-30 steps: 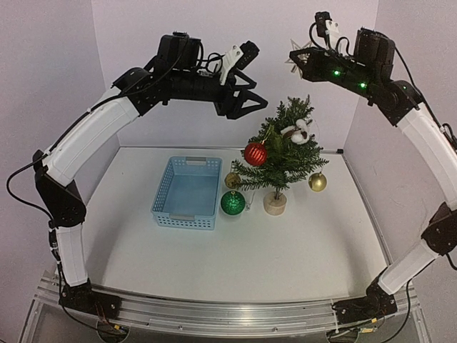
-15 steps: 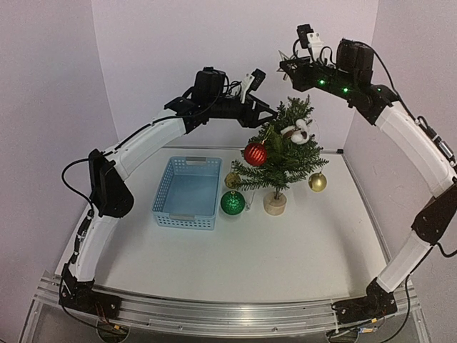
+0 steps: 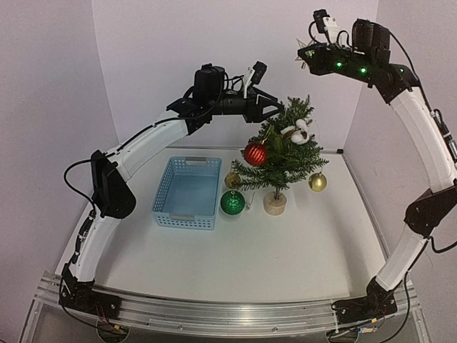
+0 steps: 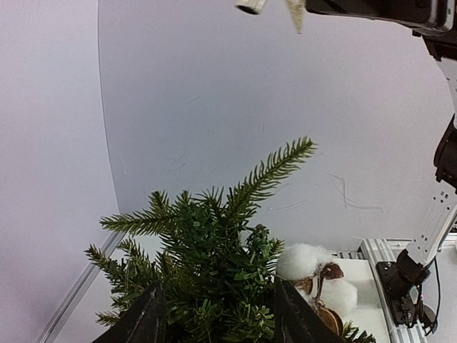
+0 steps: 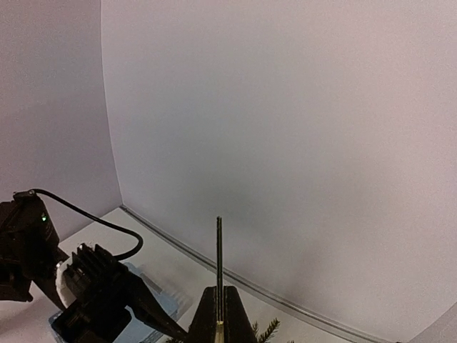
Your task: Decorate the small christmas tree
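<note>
Though beside the small christmas tree (image 3: 285,163), blue basket (image 3: 184,221), floor bare.

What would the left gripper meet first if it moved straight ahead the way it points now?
Most likely the left gripper would meet the upper branches of the small christmas tree, right before it.

The right gripper (image 5: 219,294) sits at 6 o'clock, fingers pinched on a thin strip (image 5: 219,250) that stands upright, edge-on, against the pale wall (image 5: 285,128). The black left arm (image 5: 93,286) fills 8 o'clock. Needles of the tree (image 5: 268,331) peek in at 5 o'clock.
</note>
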Robot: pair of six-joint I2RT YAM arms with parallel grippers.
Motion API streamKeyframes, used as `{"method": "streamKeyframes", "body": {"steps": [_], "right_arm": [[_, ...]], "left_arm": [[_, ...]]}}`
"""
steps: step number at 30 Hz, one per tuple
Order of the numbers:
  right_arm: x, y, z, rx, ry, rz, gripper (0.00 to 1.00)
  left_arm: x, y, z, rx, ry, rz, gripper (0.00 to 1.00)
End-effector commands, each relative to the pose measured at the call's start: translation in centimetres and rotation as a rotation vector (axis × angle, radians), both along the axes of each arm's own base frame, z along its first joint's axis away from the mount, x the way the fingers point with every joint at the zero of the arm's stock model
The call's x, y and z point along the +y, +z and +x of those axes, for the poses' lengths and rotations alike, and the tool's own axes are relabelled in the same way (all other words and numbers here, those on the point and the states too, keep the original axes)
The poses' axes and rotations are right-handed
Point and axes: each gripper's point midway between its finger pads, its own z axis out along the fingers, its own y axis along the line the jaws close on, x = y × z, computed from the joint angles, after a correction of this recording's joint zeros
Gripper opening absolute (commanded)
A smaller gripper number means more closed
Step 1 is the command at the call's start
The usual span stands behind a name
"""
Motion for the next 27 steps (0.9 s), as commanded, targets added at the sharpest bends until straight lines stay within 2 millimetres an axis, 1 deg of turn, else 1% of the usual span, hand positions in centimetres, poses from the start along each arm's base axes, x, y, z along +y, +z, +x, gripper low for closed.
{"method": "streamKeyframes", "body": {"steps": [1, 4, 6, 10, 12, 14, 17, 23, 25, 27], "right_arm": [[-0.8, -2.2, -2.8, 0.163, 0.003, -0.011, 0.0], [0.0, -3.0, -4.6, 0.207, 0.081, -0.002, 0.0], [0.7, -4.2, -5.0, 0.248, 0.117, -0.004, 0.0], [1.9, -6.1, -4.2, 0.265, 0.108, -0.056, 0.0], [2.7, -6.5, -3.8, 0.253, 0.104, -0.078, 0.0], [3.3, -6.6, -3.5, 0.229, 0.096, -0.083, 0.0], [3.0, -6.6, -2.8, 0.205, 0.041, -0.099, 0.0], [1.2, -7.6, -2.1, 0.218, -0.074, -0.127, 0.0], [1.4, -8.1, -2.0, 0.221, -0.067, -0.138, 0.0], [1.9, -7.9, -1.5, 0.194, -0.053, -0.134, 0.0]], "left_arm": [[0.2, 1.7, -0.3, -0.029, -0.023, -0.051, 0.49], [0.1, 1.3, -0.3, -0.024, -0.024, -0.053, 0.48], [-0.1, 1.2, -0.3, -0.023, -0.024, -0.055, 0.47], [-0.4, 0.7, -0.2, -0.014, -0.022, -0.05, 0.46], [-0.6, 0.3, -0.2, -0.008, -0.022, -0.045, 0.46], [-0.6, 0.2, -0.3, -0.005, -0.022, -0.042, 0.46], [-0.8, -0.1, -0.4, 0.002, -0.025, -0.038, 0.45], [-1.0, -0.6, -0.4, 0.015, -0.022, -0.031, 0.45], [-1.0, -0.7, -0.4, 0.019, -0.022, -0.029, 0.44], [-1.1, -0.8, -0.4, 0.019, -0.024, -0.03, 0.44]]}}
